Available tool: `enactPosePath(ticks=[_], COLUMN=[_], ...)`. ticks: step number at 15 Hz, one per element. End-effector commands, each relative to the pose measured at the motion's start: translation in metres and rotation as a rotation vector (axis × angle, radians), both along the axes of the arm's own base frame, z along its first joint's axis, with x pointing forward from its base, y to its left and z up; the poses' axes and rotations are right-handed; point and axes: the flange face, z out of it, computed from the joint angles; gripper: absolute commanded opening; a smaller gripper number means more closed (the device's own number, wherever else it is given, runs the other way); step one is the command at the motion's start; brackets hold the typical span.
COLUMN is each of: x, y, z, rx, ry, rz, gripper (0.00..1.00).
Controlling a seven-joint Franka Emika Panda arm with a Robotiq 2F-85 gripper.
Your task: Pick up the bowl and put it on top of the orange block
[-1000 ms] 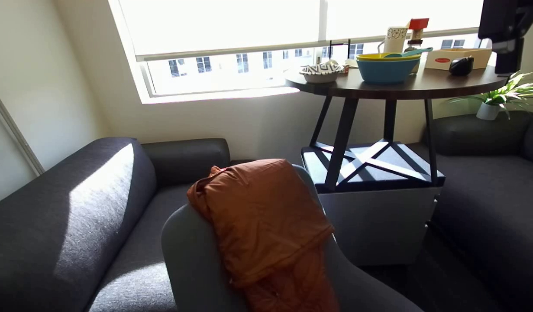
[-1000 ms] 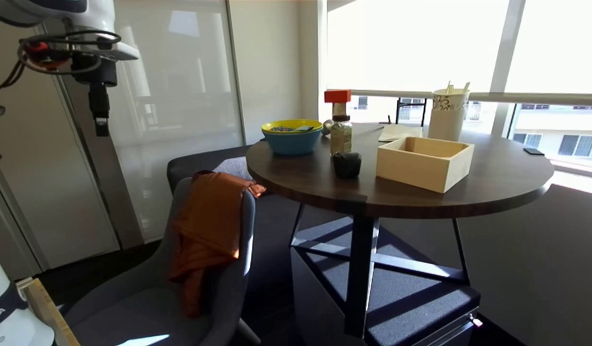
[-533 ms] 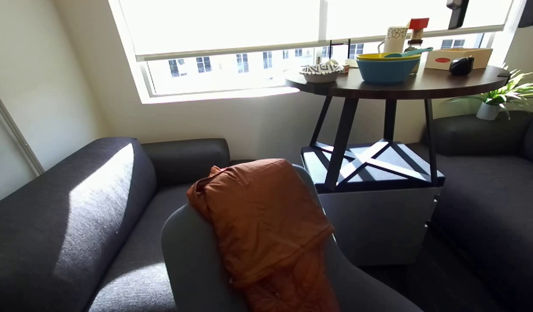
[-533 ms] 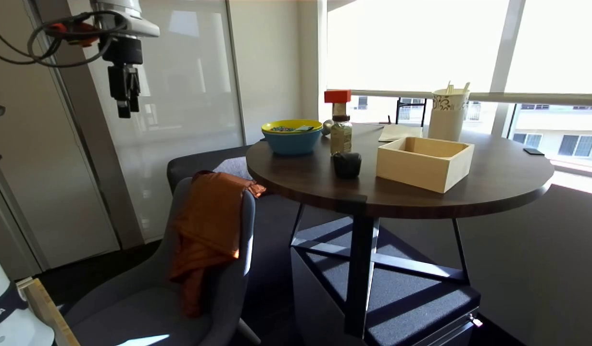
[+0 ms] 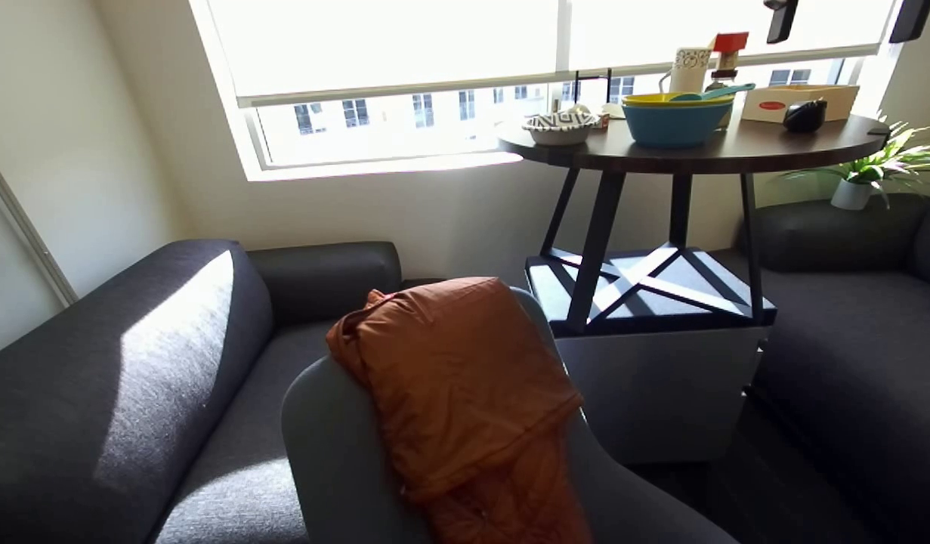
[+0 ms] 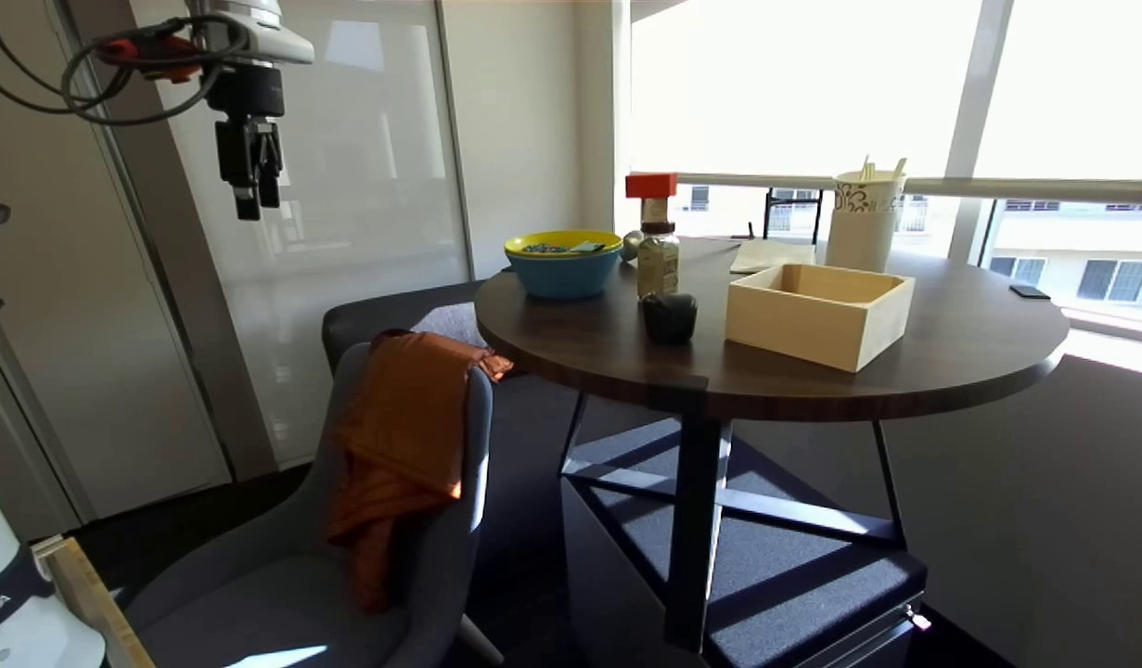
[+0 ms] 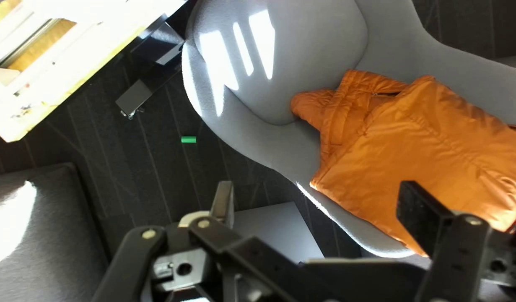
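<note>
zigzag-patterned bowl (image 5: 560,132) sits on the surface (image 5: 736,162) | end effector (image 7: 318,205) spread wide, holding nothing, prob to straddle its rim | orange-red block (image 6: 651,186) perched high, so lift tall imo

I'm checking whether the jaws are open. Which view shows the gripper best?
The wrist view: it shows the gripper close up, its fingers wide apart. In an exterior view just fingertips show at the top edge; in an exterior view the whole gripper shows, small, with fingers nearly overlapping.
</note>
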Motion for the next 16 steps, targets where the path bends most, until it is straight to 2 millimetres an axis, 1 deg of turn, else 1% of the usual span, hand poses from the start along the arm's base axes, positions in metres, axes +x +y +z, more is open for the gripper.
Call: enactPosePath(ticks=[1,2,3,4,6,9,13,14,15,16], x=[0.006,0.015,0.031,0.043,0.075,0.127,0.186,0.196,0.209,0.216], y=[0.003,0.006,0.008,0.007,0.004,0.003,-0.002,-0.004,-0.011,-0.016], z=[-0.003,-0.005,-0.007,-0.008,-0.007,0.000,0.012,0.016,0.017,0.020], rx=[0.026,0.025,0.017,0.019,0.029,0.062,0.105,0.116,0.119,0.124], ry=[0.057,0.075,0.064,0.071,0.069,0.045,0.007,-0.006,-0.027,-0.040], rz=[-0.124,-0.178,-0.236,-0.287,-0.393,-0.545,-0.749,-0.800,-0.854,-0.906], gripper=[1.00,1.00,1.00,1.00,1.00,1.00,1.00,1.00,1.00,1.00])
